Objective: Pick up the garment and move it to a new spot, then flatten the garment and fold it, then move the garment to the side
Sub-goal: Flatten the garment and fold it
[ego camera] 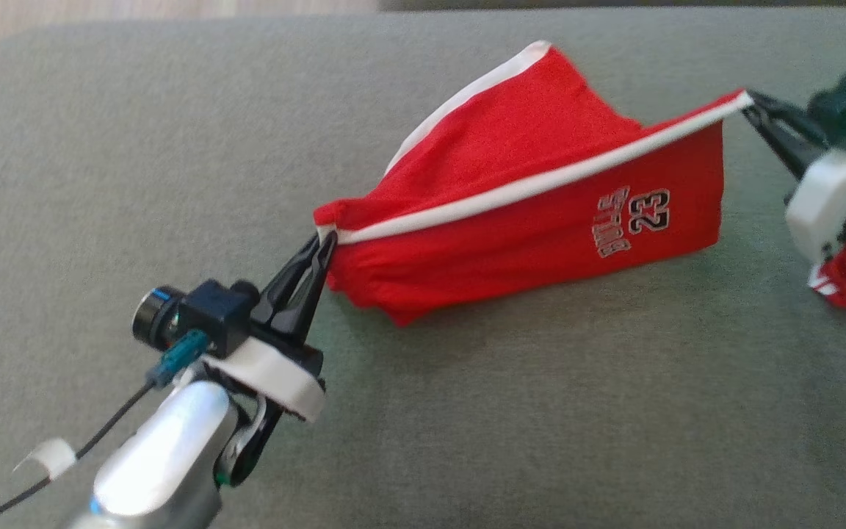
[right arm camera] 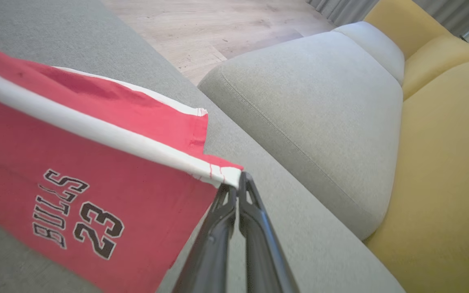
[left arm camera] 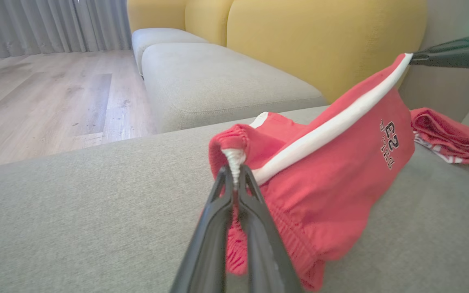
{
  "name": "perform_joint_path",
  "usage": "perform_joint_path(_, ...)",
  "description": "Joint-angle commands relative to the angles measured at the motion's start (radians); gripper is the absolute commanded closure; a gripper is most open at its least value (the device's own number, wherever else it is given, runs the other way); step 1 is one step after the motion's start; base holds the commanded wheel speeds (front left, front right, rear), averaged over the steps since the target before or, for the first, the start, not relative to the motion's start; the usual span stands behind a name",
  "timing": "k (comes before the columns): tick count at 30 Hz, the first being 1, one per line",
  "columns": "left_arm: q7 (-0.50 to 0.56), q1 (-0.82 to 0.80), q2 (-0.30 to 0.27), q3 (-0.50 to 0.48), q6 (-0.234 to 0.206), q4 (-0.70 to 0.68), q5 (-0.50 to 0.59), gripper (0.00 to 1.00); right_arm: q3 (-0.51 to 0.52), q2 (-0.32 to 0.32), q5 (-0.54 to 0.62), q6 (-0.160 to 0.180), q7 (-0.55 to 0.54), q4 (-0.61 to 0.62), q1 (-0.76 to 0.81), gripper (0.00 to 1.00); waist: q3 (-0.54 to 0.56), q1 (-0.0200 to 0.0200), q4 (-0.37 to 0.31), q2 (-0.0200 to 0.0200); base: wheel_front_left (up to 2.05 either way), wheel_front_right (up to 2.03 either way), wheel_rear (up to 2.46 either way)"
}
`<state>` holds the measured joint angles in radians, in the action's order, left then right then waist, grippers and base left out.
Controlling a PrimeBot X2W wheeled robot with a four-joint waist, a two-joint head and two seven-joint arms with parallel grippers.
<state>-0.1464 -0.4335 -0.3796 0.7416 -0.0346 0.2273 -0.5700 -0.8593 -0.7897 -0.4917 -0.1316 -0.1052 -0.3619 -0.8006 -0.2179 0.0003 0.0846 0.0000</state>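
The red garment is held stretched over the grey cushion; its waistband end is clenched by the left end effector, its striped hem corner by the right end effector; another red cloth lies nearby, apart.

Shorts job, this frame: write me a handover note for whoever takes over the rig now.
Left tool: shut on the waistband end of the shorts.
Right tool: shut on the hem corner at the white stripe.
Shorts: stretched between both tools, striped edge raised, lower part hanging to the cushion. Another red garment lies on the cushion near the right tool.
Done: shorts picked up.
Left: lay them at the new spot, flatten, fold, move aside.
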Motion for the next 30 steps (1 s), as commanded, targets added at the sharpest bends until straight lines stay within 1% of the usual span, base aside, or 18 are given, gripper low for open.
perform_joint_path(1,-0.002,-0.07,-0.012,-0.043,0.001,0.001,0.013,1.0,-0.024,-0.007,0.013,0.001,-0.008,-0.007,-0.061,1.0,-0.052,-0.0003,0.049,0.0,0.0,0.0,0.0)
perform_joint_path(10,0.021,-0.165,0.056,-0.009,0.035,0.103,0.016,1.0,-0.213,0.025,-0.007,0.001,-0.02,-0.152,-0.294,1.0,-0.133,-0.0003,0.133,0.0,0.0,0.0,0.0)
perform_joint_path(14,0.015,-0.211,0.09,0.002,0.047,0.152,0.021,1.0,-0.278,0.037,-0.032,0.001,-0.002,-0.229,-0.376,1.0,-0.164,-0.0003,0.159,0.0,0.0,0.0,0.0)
perform_joint_path(18,0.006,-0.248,0.121,0.011,0.054,0.199,0.026,1.0,-0.329,0.056,-0.057,0.001,0.023,-0.299,-0.438,1.0,-0.191,-0.0003,0.181,0.0,0.0,0.0,0.0)
perform_joint_path(23,-0.003,-0.279,0.146,0.018,0.059,0.242,0.029,1.0,-0.367,0.068,-0.075,0.001,0.049,-0.357,-0.489,1.0,-0.216,-0.0003,0.205,0.0,0.0,0.0,0.0)
perform_joint_path(30,-0.03,-0.319,0.185,0.032,0.078,0.306,0.029,1.0,-0.405,0.097,-0.091,0.001,0.087,-0.44,-0.534,1.0,-0.247,-0.0003,0.237,0.0,0.0,0.0,0.0)
